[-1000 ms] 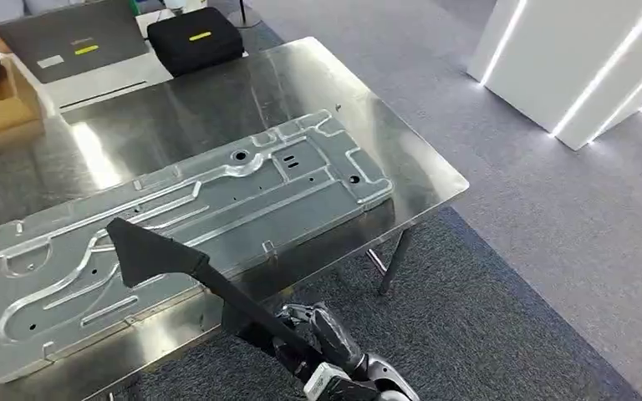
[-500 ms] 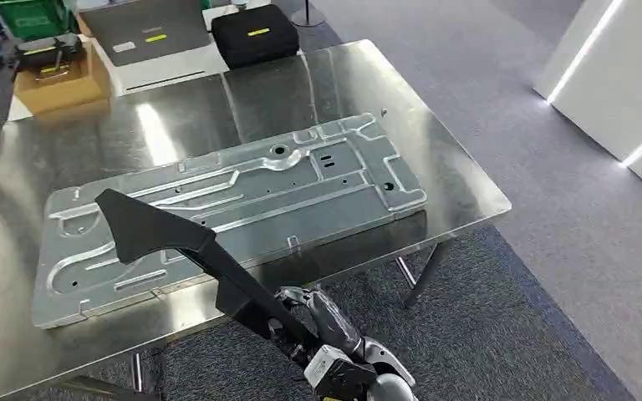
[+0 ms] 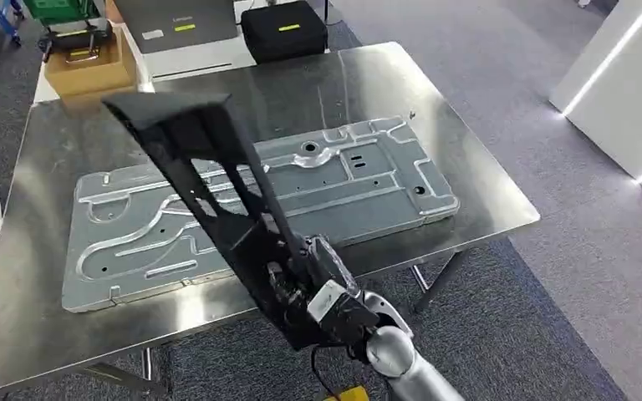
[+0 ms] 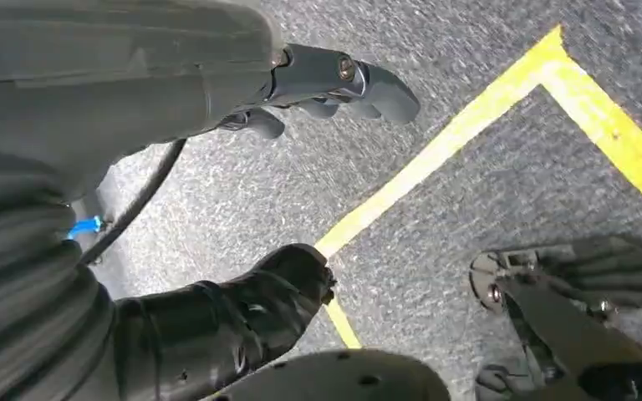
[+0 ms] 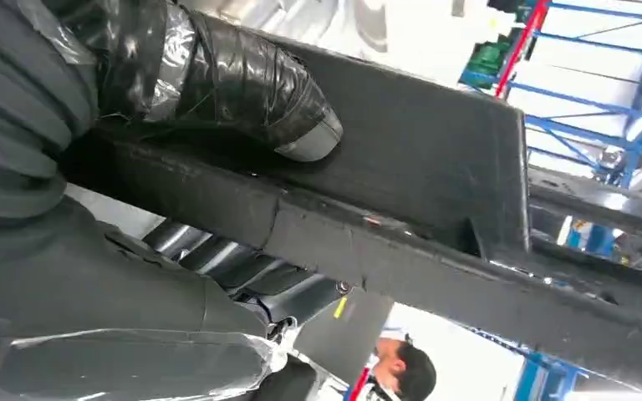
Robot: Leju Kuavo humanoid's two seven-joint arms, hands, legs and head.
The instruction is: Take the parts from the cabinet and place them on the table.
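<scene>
A long black plastic part (image 3: 201, 167) with a wide flared end slants up over the steel table (image 3: 493, 200). My right hand (image 3: 309, 284) grips its lower end just off the table's near edge. In the right wrist view the same black part (image 5: 435, 192) runs across, with my taped thumb (image 5: 242, 83) pressed on it. My left hand (image 4: 301, 92) hangs over grey carpet with its fingers apart and nothing in them.
A large pressed metal panel (image 3: 343, 180) lies flat along the table. A cardboard box (image 3: 92, 71), a grey laptop (image 3: 180, 21) and a black case (image 3: 284, 29) stand behind the table. A white lit wall (image 3: 627, 100) is at the right. A yellow floor line (image 4: 468, 125) crosses the carpet.
The camera has turned, shifting the table right. My right hand has raised the black part, so its flared end now sits higher and further over the panel.
</scene>
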